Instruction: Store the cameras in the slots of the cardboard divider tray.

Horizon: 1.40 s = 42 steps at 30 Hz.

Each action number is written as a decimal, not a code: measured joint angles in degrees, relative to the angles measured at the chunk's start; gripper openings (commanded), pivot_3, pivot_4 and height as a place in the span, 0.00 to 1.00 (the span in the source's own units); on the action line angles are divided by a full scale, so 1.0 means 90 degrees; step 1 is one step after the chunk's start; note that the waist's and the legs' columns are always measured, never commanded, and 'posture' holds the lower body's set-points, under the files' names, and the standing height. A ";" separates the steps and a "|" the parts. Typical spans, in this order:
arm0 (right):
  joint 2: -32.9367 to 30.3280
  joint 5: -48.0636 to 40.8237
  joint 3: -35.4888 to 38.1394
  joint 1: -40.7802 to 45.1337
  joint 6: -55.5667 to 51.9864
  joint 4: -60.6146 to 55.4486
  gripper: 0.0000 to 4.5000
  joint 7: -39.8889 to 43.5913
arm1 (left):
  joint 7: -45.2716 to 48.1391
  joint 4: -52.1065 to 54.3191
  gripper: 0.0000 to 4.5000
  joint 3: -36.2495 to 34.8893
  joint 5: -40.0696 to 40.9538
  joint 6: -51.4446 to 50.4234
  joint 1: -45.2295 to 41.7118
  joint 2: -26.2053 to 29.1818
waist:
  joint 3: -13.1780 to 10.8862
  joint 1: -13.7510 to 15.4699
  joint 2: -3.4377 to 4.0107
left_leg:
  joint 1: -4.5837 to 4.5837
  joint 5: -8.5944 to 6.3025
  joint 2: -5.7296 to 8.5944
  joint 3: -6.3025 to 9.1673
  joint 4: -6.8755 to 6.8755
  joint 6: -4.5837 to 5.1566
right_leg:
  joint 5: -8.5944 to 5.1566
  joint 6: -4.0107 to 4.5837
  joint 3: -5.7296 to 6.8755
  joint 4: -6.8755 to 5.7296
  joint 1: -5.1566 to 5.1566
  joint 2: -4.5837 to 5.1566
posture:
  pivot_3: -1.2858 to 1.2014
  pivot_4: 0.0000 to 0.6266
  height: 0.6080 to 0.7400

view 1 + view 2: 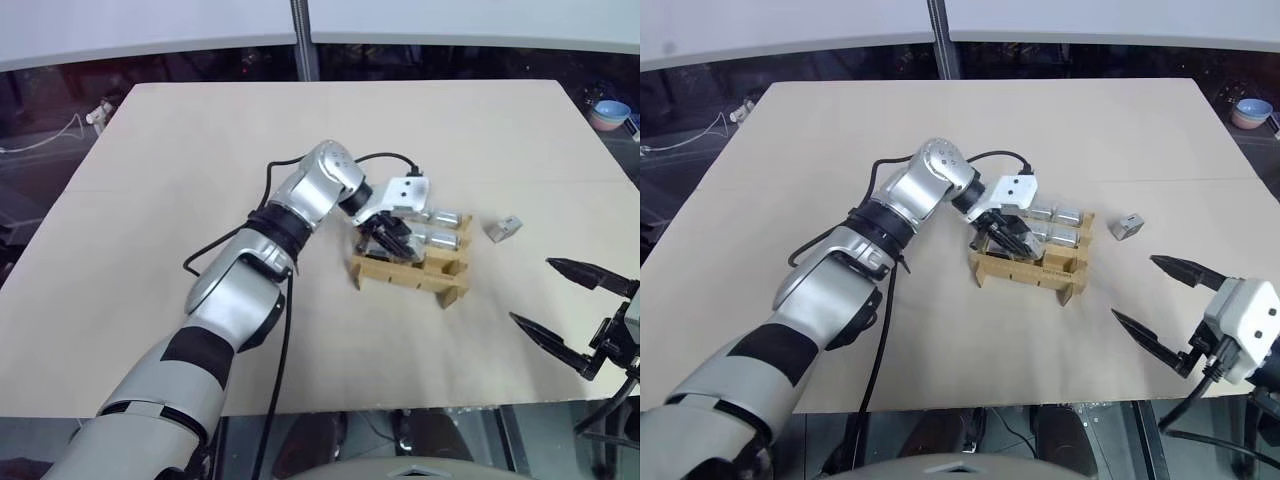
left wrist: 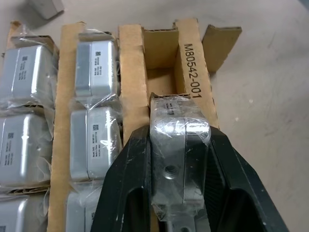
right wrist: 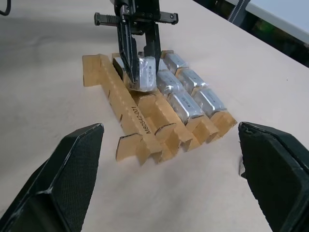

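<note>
Your left gripper (image 3: 140, 67) pinches a wrapped camera (image 2: 178, 145) over the near row of the cardboard tray (image 3: 140, 121); your right gripper (image 1: 1160, 300) waits spread wide beside it.

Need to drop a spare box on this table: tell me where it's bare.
Bare: the broad tabletop to the left of the cardboard divider tray, and the far strip beyond it. Crowded: around the tray, where the left gripper holds a camera, and by the loose camera.
</note>
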<state>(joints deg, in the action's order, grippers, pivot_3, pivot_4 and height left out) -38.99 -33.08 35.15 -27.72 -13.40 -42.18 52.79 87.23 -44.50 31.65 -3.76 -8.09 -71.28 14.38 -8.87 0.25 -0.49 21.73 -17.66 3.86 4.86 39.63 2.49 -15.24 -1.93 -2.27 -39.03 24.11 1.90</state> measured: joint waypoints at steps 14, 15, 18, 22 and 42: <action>0.0004 0.0021 -0.0045 -0.0126 0.0041 -0.0016 1.00 -0.0076 | -0.0130 -0.0211 0.99 -0.0410 -0.0118 -0.0350 -0.0074 -0.0264 | -0.0001 0.0010 0.0000 | 0.0006 -0.0013 0.0001 0.0028 0.0056 0.0021 | 0.0003 -0.0008 0.0039 0.0004 -0.0038 0.0004 | 0.52 0.24 1.00; 0.0003 0.0020 -0.0045 -0.0106 0.0040 -0.0014 1.00 -0.0078 | -0.0128 -0.0042 0.99 -0.0534 -0.0051 -0.0503 -0.0093 -0.0220 | -0.0001 0.0018 -0.0001 | 0.0008 -0.0015 0.0002 0.0028 0.0058 0.0024 | 0.0003 -0.0009 0.0039 0.0006 -0.0038 0.0004 | 0.52 0.24 1.00; -0.0003 0.0020 -0.0053 -0.0021 0.0040 0.0020 1.00 -0.0082 | -0.0193 0.0325 0.99 -0.0716 -0.0051 -0.0631 -0.0171 -0.0133 | -0.0001 0.0043 0.0000 | 0.0008 -0.0016 0.0002 0.0027 0.0058 0.0025 | 0.0003 -0.0009 0.0038 0.0009 -0.0038 0.0005 | 0.52 0.24 1.00; -0.0066 0.0025 -0.0109 0.0209 0.0036 0.0114 1.00 -0.0086 | -0.0312 0.0544 0.99 -0.0720 -0.0060 -0.0626 -0.0090 -0.0102 | 0.0000 0.0049 0.0001 | 0.0006 -0.0016 0.0002 0.0027 0.0057 0.0025 | 0.0003 -0.0009 0.0038 0.0007 -0.0038 0.0004 | 0.52 0.24 1.00; 0.0020 0.0962 -0.1593 0.2532 -0.1942 0.1623 1.00 -0.2364 | -0.1423 0.5523 0.99 -0.3319 0.2854 -0.2921 0.3581 0.1130 | 0.0006 -0.0087 0.0015 | 0.0004 -0.0016 -0.0003 0.0021 0.0054 0.0021 | 0.0005 -0.0007 0.0017 0.0003 -0.0025 0.0008 | 0.52 0.24 1.00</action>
<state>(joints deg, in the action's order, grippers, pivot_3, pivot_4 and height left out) -38.81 -24.42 20.81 -4.92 -30.88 -27.57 31.51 74.42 5.21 1.78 21.92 -34.38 -39.05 24.55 -8.81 -0.53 -0.36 21.76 -17.80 3.83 5.05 40.12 2.67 -15.20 -1.99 -2.12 -39.00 23.88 1.97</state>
